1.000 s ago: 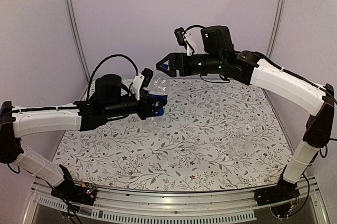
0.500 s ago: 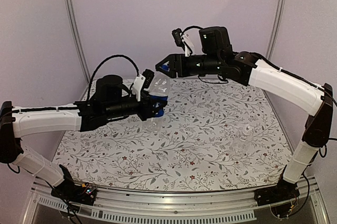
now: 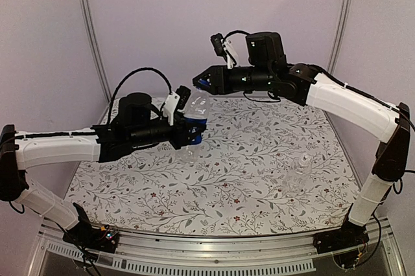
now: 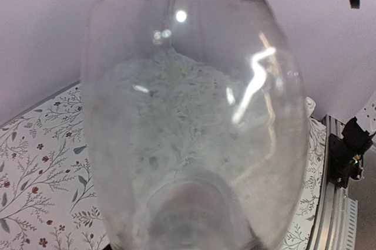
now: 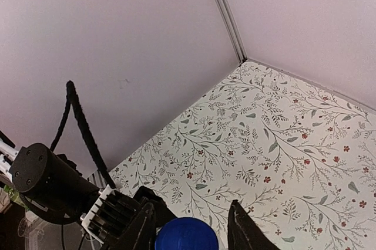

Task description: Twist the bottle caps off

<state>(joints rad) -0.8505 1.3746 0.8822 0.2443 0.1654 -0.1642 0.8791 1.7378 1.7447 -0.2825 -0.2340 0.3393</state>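
My left gripper (image 3: 189,132) is shut on the bottle with the dark blue label (image 3: 194,121) and holds it above the table at back centre. In the left wrist view that clear bottle (image 4: 188,115) fills the frame and hides the fingers. My right gripper (image 3: 200,83) reaches in from the right, shut on the bright blue bottle cap (image 3: 204,83) at the bottle's top. The right wrist view shows the cap (image 5: 187,235) sitting between the right gripper's (image 5: 191,212) two dark fingers. The unlabelled clear bottle (image 3: 298,173) stands alone at the right; its cap is hard to make out.
The flower-patterned table cover (image 3: 246,153) runs to pale walls at the back and sides, with metal corner posts (image 3: 91,30). An aluminium rail (image 3: 214,250) lines the near edge. The left arm's black cable (image 5: 79,127) loops up near the held bottle.
The right gripper's jaws, wide open a second ago, have closed round the blue cap after a small shift toward the bottle. The left arm and its bottle have barely moved.
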